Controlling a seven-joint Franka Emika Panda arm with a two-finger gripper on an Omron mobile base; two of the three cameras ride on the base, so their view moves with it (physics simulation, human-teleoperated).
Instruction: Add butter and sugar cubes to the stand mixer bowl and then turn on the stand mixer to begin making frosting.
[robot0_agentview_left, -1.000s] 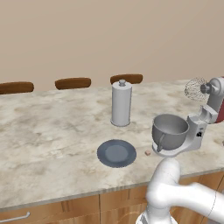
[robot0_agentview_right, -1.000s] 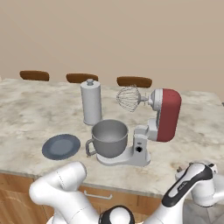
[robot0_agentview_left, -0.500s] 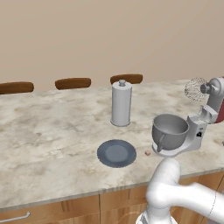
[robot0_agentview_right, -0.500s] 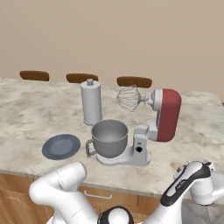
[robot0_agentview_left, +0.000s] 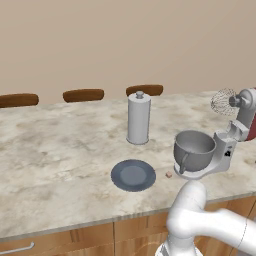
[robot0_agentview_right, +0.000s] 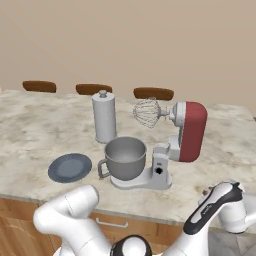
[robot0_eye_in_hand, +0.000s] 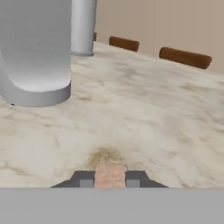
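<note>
Sugar cube (robot0_eye_in_hand: 110, 175) sits bottom centre of hand view, right between my end effector (robot0_eye_in_hand: 110, 180) fingertips (robot0_eye_in_hand: 85, 180), pads flanking it on both sides, so I'm clamped on it. Marbled tabletop (robot0_eye_in_hand: 144, 113) spreads beyond it. In left base view a tiny pale cube (robot0_agentview_left: 169, 175) lies on the tabletop, centre-right, between the round plate (robot0_agentview_left: 133, 175) and the stand mixer (robot0_agentview_left: 235, 135) base; cannot tell if that's the same cube. Stand mixer bowl (robot0_agentview_left: 194, 150) sits on the mixer base, right of centre, handle toward the plate. Dark red head tilted up, whisk (robot0_agentview_right: 147, 112) above the bowl (robot0_agentview_right: 125, 157) in right base view. Tall grey canister (robot0_agentview_right: 104, 116) stands behind the plate (robot0_agentview_right: 70, 167), upper-middle. Grey curved shape upper left of hand view, cannot tell what. Brown chair backs (robot0_agentview_left: 83, 94) along the tabletop's far edge.
</note>
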